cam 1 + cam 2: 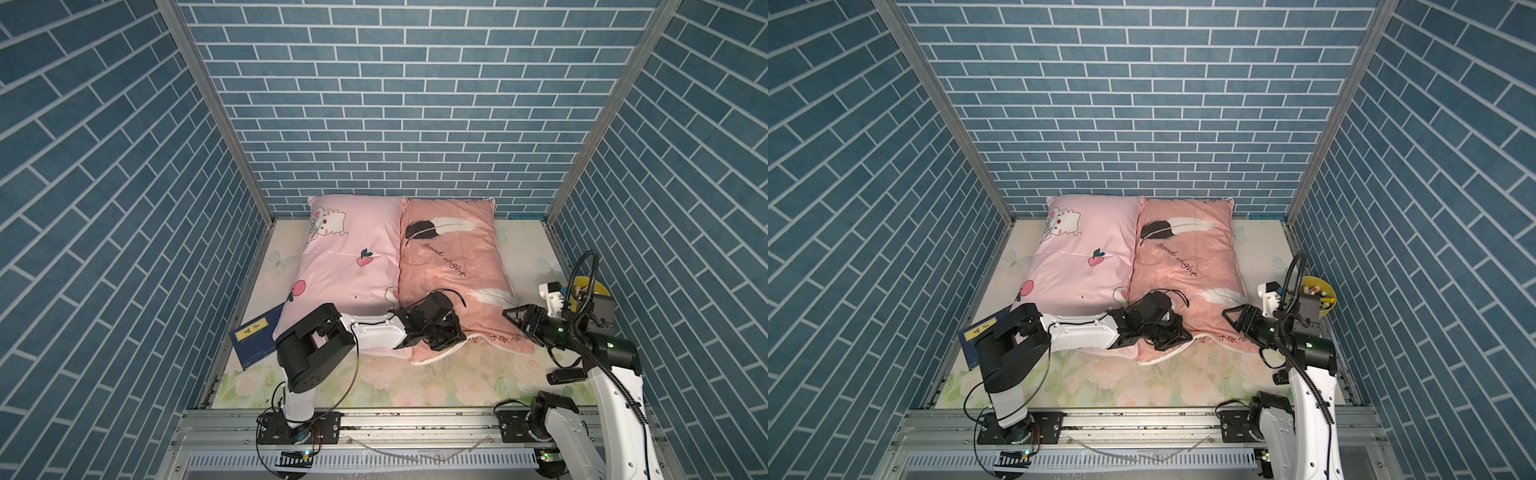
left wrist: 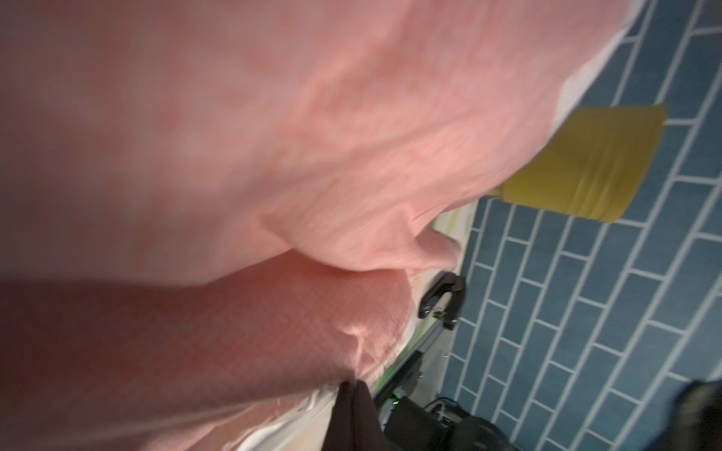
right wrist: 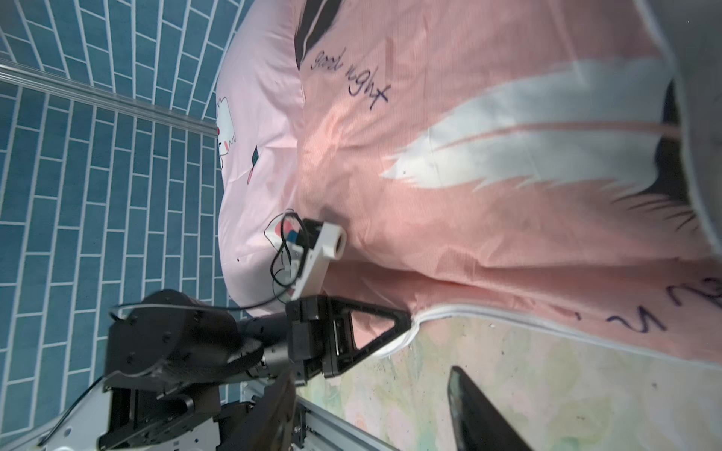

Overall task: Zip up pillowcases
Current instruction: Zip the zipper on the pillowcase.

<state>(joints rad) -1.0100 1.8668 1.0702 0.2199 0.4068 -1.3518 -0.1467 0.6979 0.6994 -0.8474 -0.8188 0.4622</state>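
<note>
Lower centre in a top view, the salmon-pink feather-printed soft pillowcase (image 1: 449, 257) is clamped at its white-piped near edge by the closed left gripper (image 3: 404, 320), probably to tension the zip line. The right gripper (image 1: 510, 319) is spread, empty, just beside that edge.

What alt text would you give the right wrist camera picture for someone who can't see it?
The left gripper pinches a white-edged corner of the salmon-pink feather pillowcase, which fills most of the view. The light pink bunny pillowcase lies against it, and the right gripper, open and empty, hangs over the floral table cover.
</note>
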